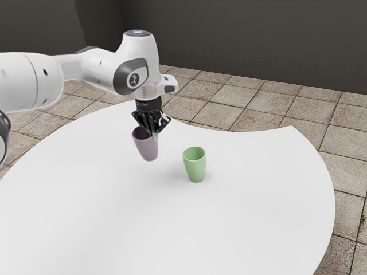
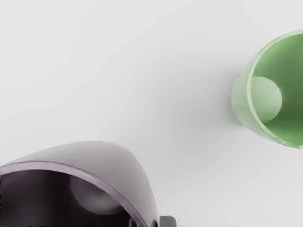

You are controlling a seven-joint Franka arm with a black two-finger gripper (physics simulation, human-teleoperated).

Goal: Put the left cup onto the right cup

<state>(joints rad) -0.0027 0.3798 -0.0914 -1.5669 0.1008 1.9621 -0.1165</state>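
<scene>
Black gripper (image 1: 152, 133): clamped on the rim of the mauve cup (image 1: 147, 148), which hangs tilted, mouth up, just above the white table (image 1: 172, 229). Green cup (image 1: 194, 164): upright on the table, near the mauve cup toward the exterior view's right, apart from it

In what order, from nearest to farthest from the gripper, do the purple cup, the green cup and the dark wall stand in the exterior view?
1. purple cup: held at its rim by the gripper, just under it.
2. green cup: upright on the table, toward the exterior view's right of the gripper.
3. dark wall: at the back, beyond the tiled floor.
</scene>
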